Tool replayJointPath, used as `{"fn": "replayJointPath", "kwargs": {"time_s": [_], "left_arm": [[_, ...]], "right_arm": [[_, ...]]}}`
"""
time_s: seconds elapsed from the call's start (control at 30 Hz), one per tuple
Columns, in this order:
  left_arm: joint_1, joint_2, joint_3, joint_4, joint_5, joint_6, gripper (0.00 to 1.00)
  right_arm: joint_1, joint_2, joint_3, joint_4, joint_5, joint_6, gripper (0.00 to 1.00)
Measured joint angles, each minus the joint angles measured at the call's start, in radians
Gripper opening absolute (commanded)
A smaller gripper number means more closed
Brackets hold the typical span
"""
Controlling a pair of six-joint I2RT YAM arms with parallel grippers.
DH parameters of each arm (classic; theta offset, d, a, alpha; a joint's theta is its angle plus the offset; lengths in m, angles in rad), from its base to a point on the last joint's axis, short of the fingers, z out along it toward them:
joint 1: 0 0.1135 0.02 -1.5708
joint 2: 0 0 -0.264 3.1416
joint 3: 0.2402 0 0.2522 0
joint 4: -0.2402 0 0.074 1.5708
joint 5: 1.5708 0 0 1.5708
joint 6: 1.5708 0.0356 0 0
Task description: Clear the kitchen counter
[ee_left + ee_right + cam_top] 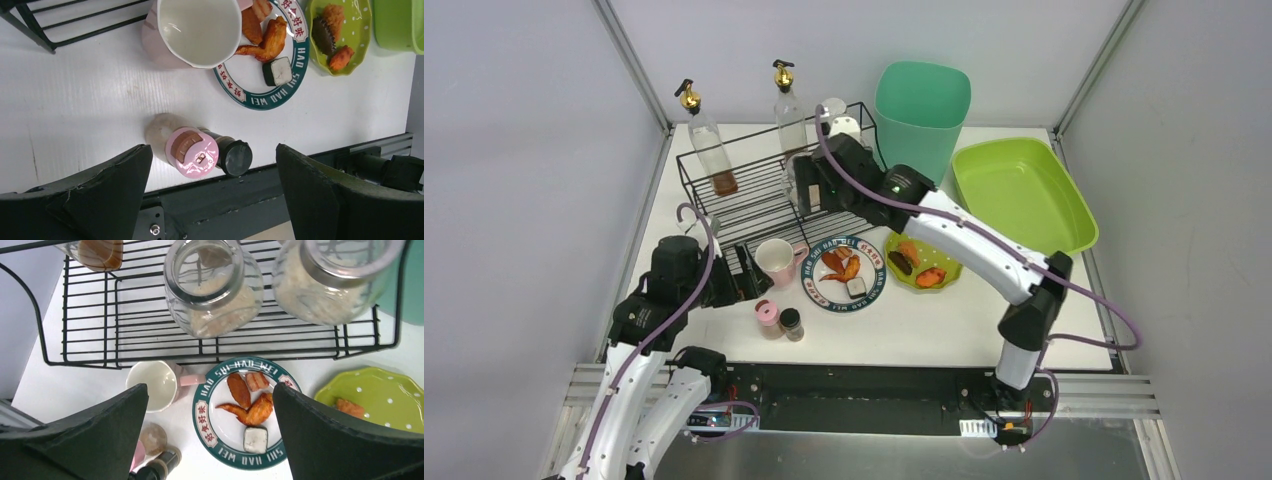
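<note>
Two jars point(212, 295) of pale grains stand in the rack point(116, 320); both jaws wide apart

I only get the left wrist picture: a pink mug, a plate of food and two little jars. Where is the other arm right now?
Observer: The right gripper hangs open above the black wire rack, at the back of the kitchen counter.
Operator: Is anything standing in that rack?
Observer: Yes, a glass bottle with a gold pump top and some brown liquid stands at its left end.
Operator: And is there anywhere to throw the food?
Observer: A tall teal bin stands just right of the rack, against the back wall.
</note>
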Motion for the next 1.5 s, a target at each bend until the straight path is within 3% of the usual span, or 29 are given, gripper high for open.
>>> {"fn": "replayJointPath", "kwargs": {"time_s": [0.27,0.53,0.83,1.17,1.5], "left_arm": [[-0.003,0.008,0.001,-0.071,-0.002,-0.057,1.00],[-0.016,0.019,0.001,-0.151,-0.025,-0.145,1.00],[-0.039,0.071,0.001,-0.188,-0.080,-0.233,1.00],[-0.228,0.236,0.000,-0.177,-0.203,-0.322,1.00],[-0.270,0.324,-0.036,-0.107,-0.251,-0.395,1.00]], "right_arm": [[0.011,-0.231,-0.277,0.044,0.004,0.051,0.99],[0.131,-0.299,-0.478,0.045,0.053,0.102,0.99],[0.168,-0.394,-0.673,0.064,0.081,0.179,0.99],[0.192,-0.513,-0.815,0.126,0.090,0.228,0.99],[0.209,-0.561,-0.928,0.162,0.086,0.265,0.99]]}}
